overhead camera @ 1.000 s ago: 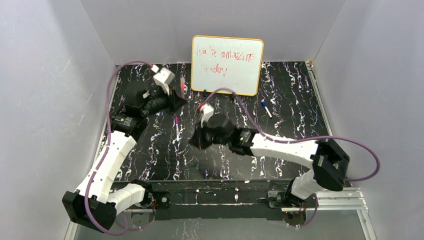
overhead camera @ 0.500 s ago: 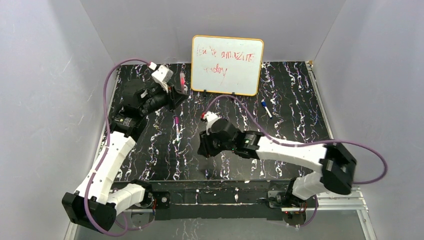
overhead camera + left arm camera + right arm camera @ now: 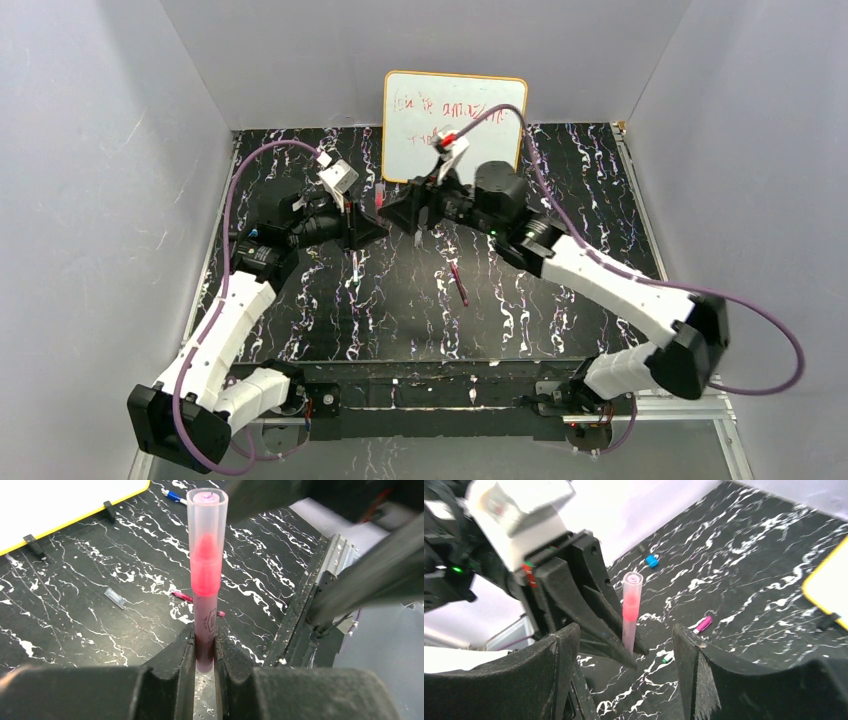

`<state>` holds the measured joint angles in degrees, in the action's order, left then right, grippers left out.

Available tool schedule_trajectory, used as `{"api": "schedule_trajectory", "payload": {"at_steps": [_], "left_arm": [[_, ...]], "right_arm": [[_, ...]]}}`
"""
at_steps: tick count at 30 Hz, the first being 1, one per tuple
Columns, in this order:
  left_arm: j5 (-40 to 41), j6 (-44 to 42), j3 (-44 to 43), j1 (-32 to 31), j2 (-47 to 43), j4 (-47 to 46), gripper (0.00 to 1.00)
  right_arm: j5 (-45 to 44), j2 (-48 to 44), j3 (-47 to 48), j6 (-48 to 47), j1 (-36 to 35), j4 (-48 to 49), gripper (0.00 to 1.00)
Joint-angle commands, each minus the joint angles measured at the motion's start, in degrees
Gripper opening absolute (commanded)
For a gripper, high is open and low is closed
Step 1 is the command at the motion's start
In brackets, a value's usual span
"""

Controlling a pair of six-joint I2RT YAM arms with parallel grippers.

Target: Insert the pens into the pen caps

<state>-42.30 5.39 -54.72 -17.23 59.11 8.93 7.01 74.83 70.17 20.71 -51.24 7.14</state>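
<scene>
My left jaws pinch the pink pen (image 3: 205, 610) upright, with a clear cap (image 3: 206, 515) over its tip. My right jaws are spread, flanking it untouched. A second pen (image 3: 459, 283) lies on the desk (image 3: 580, 190). The whiteboard (image 3: 408, 135) scrawl reads roughly "amazing".

Whiteboard (image 3: 440, 110) at 12 o'clock, standing at the back edge of the tabletop (image 3: 590, 190), just in front of the rear wall (image 3: 300, 50). Yellow-orange frame, two lines of red handwriting, only partly legible from the top view. Two black clip feet (image 3: 108, 510) on its lower edge, resting on the tabletop. Tabletop is black with white marble-like veining. Plain grey walls at 9, 12 and 3 o'clock. Aluminium rail (image 3: 680, 408) along the near edge, around 5 o'clock.
</scene>
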Motion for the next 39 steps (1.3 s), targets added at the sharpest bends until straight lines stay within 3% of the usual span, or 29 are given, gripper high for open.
{"api": "schedule_trajectory", "payload": {"at_steps": [1, 15, 19, 31, 39], "left_arm": [[-4.52, 0.14, -0.66, 0.02, -2.1, 1.45, 0.0], [-5.86, -0.99, 0.4, 0.01, -1.63, 2.75, 0.0], [-5.65, -0.99, 0.59, 0.04, -1.8, 2.7, 0.0], [-5.24, -1.46, 0.4, 0.09, -1.76, 2.84, 0.0], [-1.86, -4.06, -3.81, 0.04, -0.93, 4.76, 0.0]], "right_arm": [[8.74, 6.32, 5.94, -0.53, -0.41, 3.7, 0.75], [9.55, 10.05, 9.81, -1.48, 1.03, 4.71, 0.7], [9.93, 10.46, 9.95, -0.95, 1.27, 4.89, 0.52], [12.5, 11.58, 9.85, 0.23, 1.56, 4.01, 0.28], [14.88, 11.78, 7.37, 1.23, 1.56, 2.29, 0.01]]}}
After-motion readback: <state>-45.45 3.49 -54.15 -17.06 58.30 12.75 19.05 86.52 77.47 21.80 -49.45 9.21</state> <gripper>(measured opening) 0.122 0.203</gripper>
